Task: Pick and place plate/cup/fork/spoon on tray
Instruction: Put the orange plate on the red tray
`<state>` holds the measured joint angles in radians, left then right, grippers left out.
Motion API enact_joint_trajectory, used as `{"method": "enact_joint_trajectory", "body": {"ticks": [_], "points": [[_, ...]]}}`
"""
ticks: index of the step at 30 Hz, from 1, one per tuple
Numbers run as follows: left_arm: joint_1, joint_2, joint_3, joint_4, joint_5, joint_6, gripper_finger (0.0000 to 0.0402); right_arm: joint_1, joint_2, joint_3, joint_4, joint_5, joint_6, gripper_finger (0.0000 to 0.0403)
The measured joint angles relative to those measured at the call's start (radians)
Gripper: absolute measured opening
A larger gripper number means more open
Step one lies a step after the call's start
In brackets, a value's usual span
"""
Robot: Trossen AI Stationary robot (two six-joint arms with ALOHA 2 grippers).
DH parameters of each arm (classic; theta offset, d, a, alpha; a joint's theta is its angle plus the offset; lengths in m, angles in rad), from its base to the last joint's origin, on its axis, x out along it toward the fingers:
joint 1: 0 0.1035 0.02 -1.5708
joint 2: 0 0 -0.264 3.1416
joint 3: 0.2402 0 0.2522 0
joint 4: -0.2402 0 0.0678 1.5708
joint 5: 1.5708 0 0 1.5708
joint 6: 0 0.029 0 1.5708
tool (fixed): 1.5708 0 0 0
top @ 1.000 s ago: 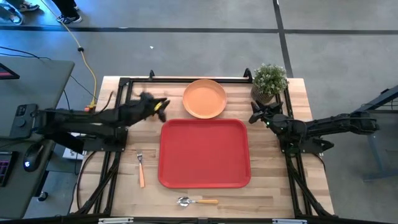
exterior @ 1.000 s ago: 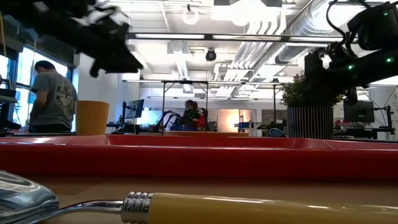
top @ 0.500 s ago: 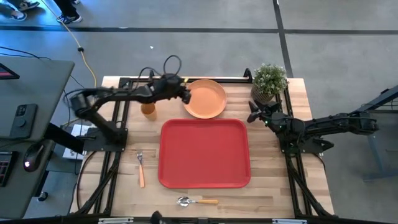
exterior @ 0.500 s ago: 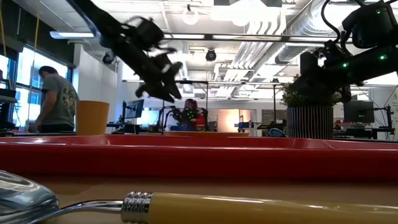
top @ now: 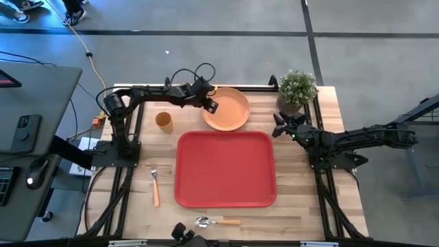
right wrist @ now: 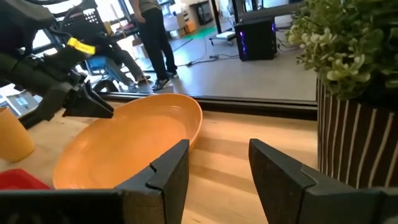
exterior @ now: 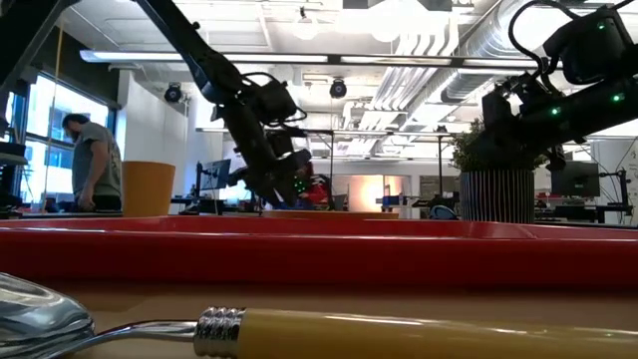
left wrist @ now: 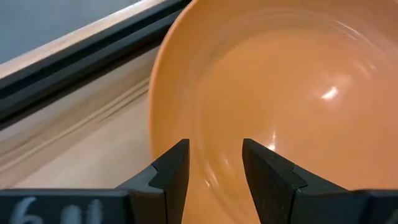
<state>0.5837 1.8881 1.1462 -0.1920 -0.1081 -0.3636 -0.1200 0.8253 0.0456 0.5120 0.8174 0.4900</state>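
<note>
The orange plate (top: 226,108) lies flat on the table behind the red tray (top: 226,169). My left gripper (top: 211,104) is open at the plate's left rim. In the left wrist view (left wrist: 214,168) one finger stands over the rim and one over the plate's inside (left wrist: 298,81); I cannot tell whether they touch it. The cup (top: 163,121) stands upright left of the plate. The fork (top: 155,185) lies left of the tray and the spoon (top: 218,221) lies in front of it. My right gripper (top: 278,125) is open and empty, right of the plate.
A potted plant (top: 297,89) stands at the far right corner, close behind my right gripper. A black frame rail (top: 206,88) runs along the table's far edge, just behind the plate. A person (exterior: 95,175) stands in the room beyond.
My left gripper has swung from above the cup at the table's left toward the right and come down to the plate's left rim. The cup, hidden under the arm before, now shows standing free. The plate has not moved.
</note>
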Motion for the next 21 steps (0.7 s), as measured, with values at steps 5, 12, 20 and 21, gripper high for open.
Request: {"method": "enact_joint_trajectory", "body": {"ticks": [5, 12, 20, 21], "points": [[0.002, -0.012, 0.028, -0.063, -0.022, 0.026, 0.0140, 0.000, 0.000, 0.000, 0.001, 0.008, -0.001, 0.0158], [0.001, -0.018, 0.059, -0.128, -0.128, 0.124, 0.0140, 0.000, 0.000, 0.001, 0.000, 0.015, -0.001, 0.0158], [0.042, 0.037, 0.059, -0.147, -0.086, 0.131, 0.0140, 0.000, 0.000, 0.002, 0.003, 0.020, 0.000, 0.0158], [0.047, 0.047, 0.059, -0.142, -0.055, 0.130, 0.0140, 0.000, -0.001, 0.002, 0.004, 0.020, 0.003, 0.0158]]}}
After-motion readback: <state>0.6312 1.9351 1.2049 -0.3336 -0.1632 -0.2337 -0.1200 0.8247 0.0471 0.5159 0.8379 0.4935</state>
